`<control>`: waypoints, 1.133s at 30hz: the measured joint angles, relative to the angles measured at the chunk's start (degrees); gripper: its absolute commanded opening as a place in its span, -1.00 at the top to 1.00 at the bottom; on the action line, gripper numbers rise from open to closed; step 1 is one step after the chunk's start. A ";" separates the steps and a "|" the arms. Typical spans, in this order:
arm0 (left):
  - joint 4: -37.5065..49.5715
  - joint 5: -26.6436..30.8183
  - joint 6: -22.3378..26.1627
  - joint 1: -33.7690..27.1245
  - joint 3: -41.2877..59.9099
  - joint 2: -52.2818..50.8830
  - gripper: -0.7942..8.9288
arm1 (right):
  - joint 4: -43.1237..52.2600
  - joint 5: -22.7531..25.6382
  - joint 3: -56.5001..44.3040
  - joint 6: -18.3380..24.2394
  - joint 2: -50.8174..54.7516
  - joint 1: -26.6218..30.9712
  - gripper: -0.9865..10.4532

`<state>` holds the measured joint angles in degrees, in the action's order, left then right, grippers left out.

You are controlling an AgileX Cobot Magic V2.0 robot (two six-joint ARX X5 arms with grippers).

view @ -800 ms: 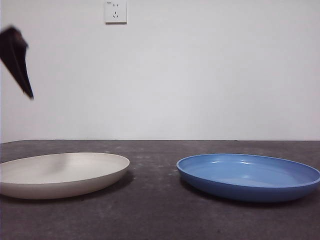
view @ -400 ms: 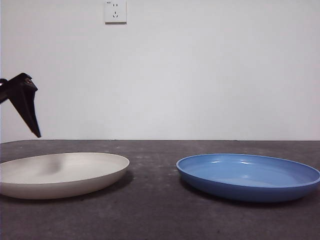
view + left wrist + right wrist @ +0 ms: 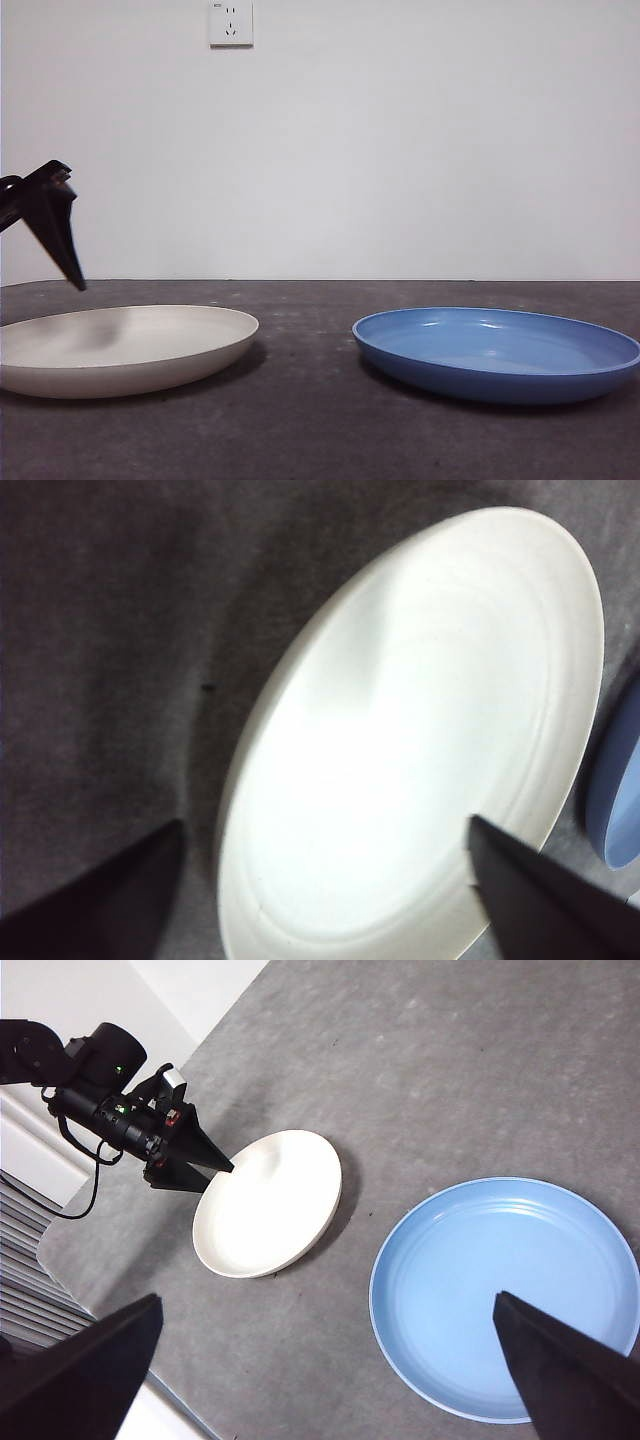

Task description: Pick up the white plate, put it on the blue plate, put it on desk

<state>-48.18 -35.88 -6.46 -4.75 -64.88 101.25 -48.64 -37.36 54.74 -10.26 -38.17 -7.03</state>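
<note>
The white plate [image 3: 125,345] lies on the desk [image 3: 310,430] at the left, and the blue plate [image 3: 497,350] lies at the right with a gap between them. My left gripper [image 3: 55,225] hangs at the far left, a little above the white plate's outer side. In the left wrist view its jaws stand wide open [image 3: 325,820] over the white plate [image 3: 420,740], holding nothing, with the blue plate [image 3: 622,790] at one edge. My right gripper [image 3: 328,1297] is open and empty, high above both plates [image 3: 268,1203] [image 3: 505,1295], and that view shows the left gripper [image 3: 195,1160] too.
A white wall with a socket [image 3: 231,22] stands behind the desk. In the right wrist view the desk's edge [image 3: 110,1290] runs close to the white plate, with the left arm's cable [image 3: 75,1195] beside it.
The left gripper has come down from high at the left edge to just above the white plate's outer side. The plates have not moved.
</note>
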 measured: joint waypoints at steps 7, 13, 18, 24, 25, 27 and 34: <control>-0.24 2.10 0.00 0.00 0.00 0.09 0.67 | 0.00 0.00 -0.02 0.00 0.00 0.00 -0.35; -0.13 3.13 0.00 0.00 -0.02 0.70 0.82 | 0.00 0.00 -0.02 0.00 0.00 0.00 -0.35; 0.11 3.39 0.15 0.00 -0.24 0.74 0.82 | -0.02 0.02 -0.02 0.00 0.00 0.00 -0.35; -2.67 3.52 0.17 0.35 -2.91 0.52 0.82 | -2.14 0.46 0.44 -0.02 0.00 0.00 -0.34; -3.13 3.65 0.15 0.72 -3.50 0.13 0.82 | -3.17 1.29 0.96 -0.02 -0.02 0.00 -0.34; -4.37 3.91 -0.09 1.88 -4.68 -1.11 0.82 | -5.18 3.02 2.32 0.00 -0.09 0.00 -0.34; -11.47 4.55 -1.42 11.04 -13.84 -5.35 0.82 | -12.46 12.81 9.18 1.29 -0.07 0.02 -0.34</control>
<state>-59.66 -31.33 -7.88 6.28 -78.72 95.90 -61.10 -24.56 63.92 -8.97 -38.24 -7.01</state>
